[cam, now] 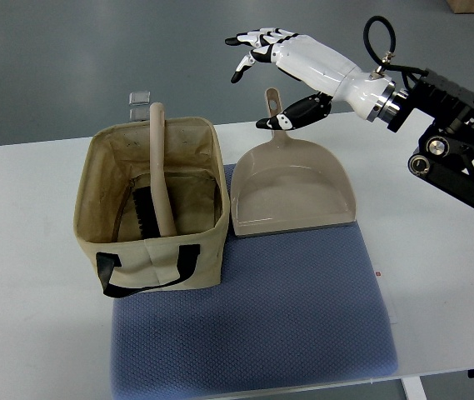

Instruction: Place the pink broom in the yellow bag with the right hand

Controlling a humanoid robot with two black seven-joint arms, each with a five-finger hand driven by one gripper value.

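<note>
The pink broom [161, 171] stands tilted inside the yellow bag [155, 208], its handle sticking up past the back rim and its dark bristles low in the bag. My right hand [257, 75] hovers above the table's far edge, right of the bag and over the handle of the pink dustpan [291, 187]. Its fingers are spread and hold nothing. The left arm does not show.
The bag and dustpan rest on a blue mat [253, 325] laid on the white table [28, 250]. The bag has black straps [149, 271] at its front. A small clear object [140, 100] sits behind the bag. My right arm [453, 133] enters at the upper right.
</note>
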